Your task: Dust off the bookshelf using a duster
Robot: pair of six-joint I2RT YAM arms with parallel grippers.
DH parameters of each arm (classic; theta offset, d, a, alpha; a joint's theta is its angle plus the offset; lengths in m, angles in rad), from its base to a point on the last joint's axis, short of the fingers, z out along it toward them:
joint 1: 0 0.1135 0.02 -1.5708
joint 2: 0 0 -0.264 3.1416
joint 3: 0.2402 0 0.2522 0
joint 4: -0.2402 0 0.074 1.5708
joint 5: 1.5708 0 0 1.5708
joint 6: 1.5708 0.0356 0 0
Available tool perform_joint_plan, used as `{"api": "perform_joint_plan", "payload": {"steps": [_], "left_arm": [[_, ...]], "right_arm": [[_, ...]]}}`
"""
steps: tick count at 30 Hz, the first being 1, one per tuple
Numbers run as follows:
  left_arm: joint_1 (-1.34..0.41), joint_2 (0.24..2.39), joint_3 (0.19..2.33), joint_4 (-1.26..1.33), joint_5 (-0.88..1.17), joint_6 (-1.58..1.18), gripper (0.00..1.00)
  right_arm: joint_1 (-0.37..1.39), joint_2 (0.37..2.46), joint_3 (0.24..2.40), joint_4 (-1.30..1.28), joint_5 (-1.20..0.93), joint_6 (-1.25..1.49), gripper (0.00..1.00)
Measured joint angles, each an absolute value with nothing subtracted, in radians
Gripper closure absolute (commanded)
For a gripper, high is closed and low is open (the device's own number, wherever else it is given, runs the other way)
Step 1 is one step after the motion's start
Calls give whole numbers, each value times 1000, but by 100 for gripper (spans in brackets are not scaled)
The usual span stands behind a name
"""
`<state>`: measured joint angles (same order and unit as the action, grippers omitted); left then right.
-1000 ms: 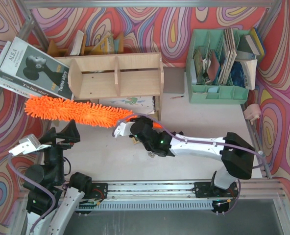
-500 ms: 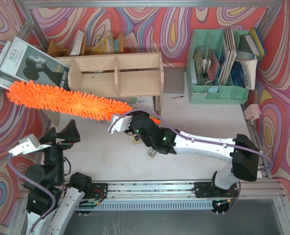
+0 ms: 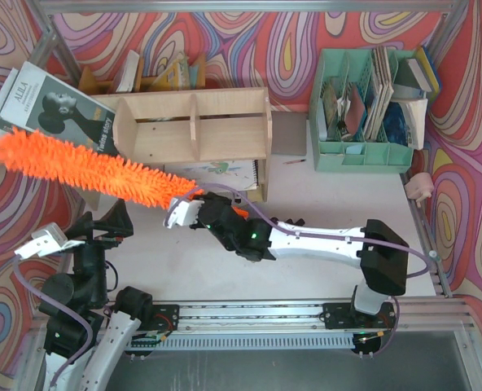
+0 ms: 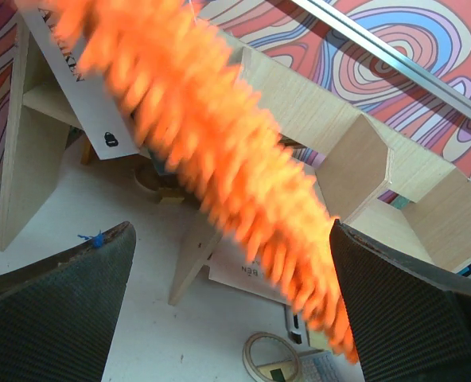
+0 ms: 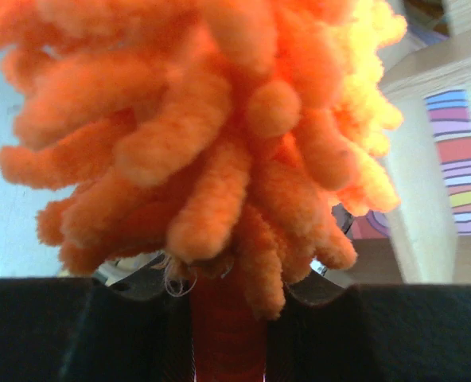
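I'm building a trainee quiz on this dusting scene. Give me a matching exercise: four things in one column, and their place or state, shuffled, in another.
1 duster
2 left gripper
3 right gripper
4 green organiser

A open, empty
B far right of the table
C shut on the duster's handle
D slanted before the bookshelf's left end

Pairs: 1-D, 2-A, 3-C, 4-B

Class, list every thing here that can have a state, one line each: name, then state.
duster, raised, tilted, gripped at its handle
bookshelf, standing, both compartments look empty
left gripper, open, holding nothing
right gripper, shut on the duster's handle
green organiser, upright, slots full
magazine, closed, cover up, lower edge overlapped by the duster
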<state>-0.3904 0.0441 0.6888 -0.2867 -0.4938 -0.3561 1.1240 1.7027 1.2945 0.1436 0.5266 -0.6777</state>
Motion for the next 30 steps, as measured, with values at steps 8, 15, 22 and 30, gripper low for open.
{"api": "perform_joint_plan", "payload": {"steps": [8,15,22,30], "left_arm": [[-386,50,689,-287,-494,-356,2],[-383,60,688,-287,-494,-356,2],[-381,63,688,-286,-506,-355,2],[-378,44,688,-263,-548,-355,2]], "right_arm": [[1139,1620,1050,109,549,-638,100],[1151,1500,992,106,530,-573,100],[1245,1484,1003,223,511,-482,100],[1267,1587,1144,196,500,-302,100]]}}
